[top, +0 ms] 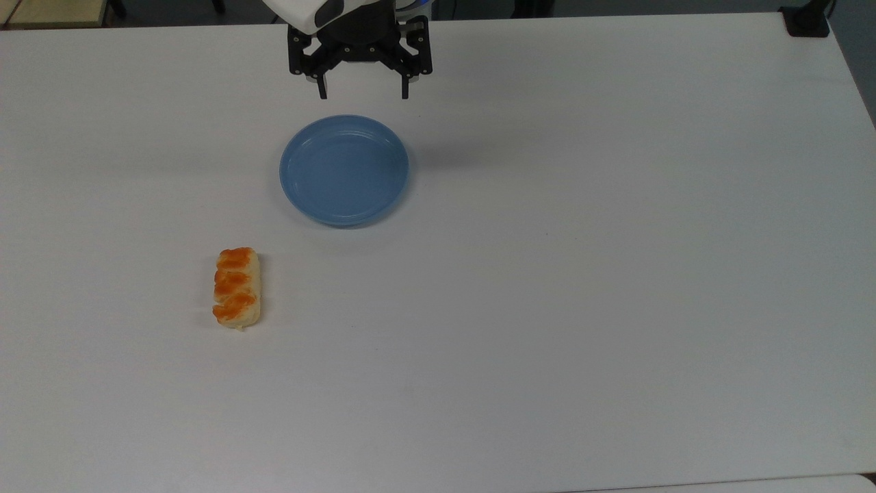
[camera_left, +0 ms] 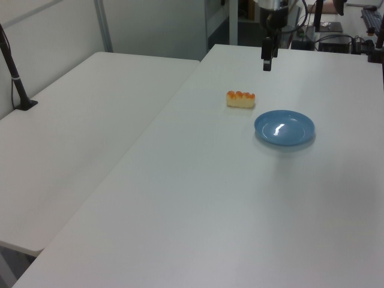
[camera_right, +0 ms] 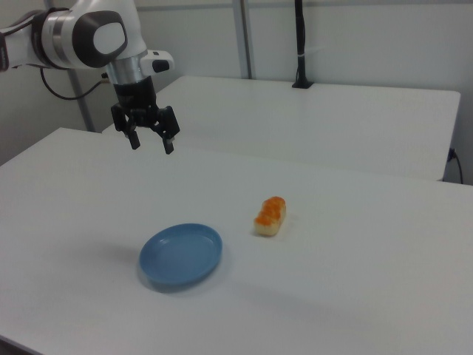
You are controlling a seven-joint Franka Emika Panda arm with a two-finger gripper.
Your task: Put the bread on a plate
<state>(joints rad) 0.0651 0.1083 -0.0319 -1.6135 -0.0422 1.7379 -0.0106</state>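
Bread point(top: 237, 287) lies untouched well away from the table's point(top: 616, 308) near edge; the plate point(top: 343, 169) is empty. High above, the gripper point(top: 363, 89) hangs spread, so reaching for the bread seems next.

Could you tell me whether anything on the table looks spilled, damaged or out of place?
Nothing stands out. The bread lies whole on the table, apart from the plate, which sits flat with nothing in it. The hand hangs open above the table, holding nothing.
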